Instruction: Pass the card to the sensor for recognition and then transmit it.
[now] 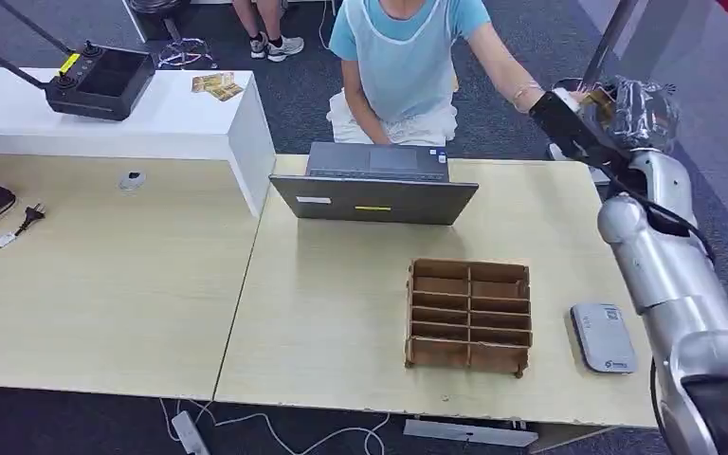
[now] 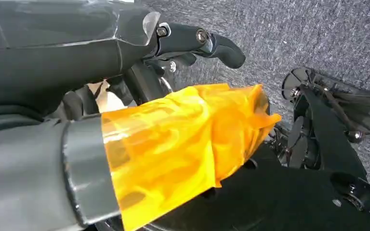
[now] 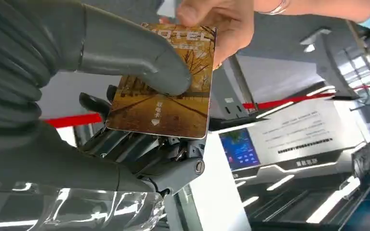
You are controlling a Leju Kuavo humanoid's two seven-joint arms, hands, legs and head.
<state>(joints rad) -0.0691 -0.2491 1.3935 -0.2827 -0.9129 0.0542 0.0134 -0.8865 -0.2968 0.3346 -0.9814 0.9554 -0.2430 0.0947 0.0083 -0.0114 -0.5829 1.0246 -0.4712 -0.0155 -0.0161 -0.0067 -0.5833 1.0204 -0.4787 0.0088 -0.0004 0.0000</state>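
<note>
Golden card (image 3: 166,91) pinched by right hand (image 3: 101,62), person's hand (image 3: 221,24) on its edge

Bright, even light; perhaps slight blur.

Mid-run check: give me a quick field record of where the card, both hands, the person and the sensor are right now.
card: brown hotel card, pinched under the right hand's thumb
right hand: raised past the table's far right corner, holding the card
person's hand: gripping the card's other end
left hand: over dark carpet, nothing seen held
sensor: grey reader on the table, right of the divider box
laptop: at far edge
</note>
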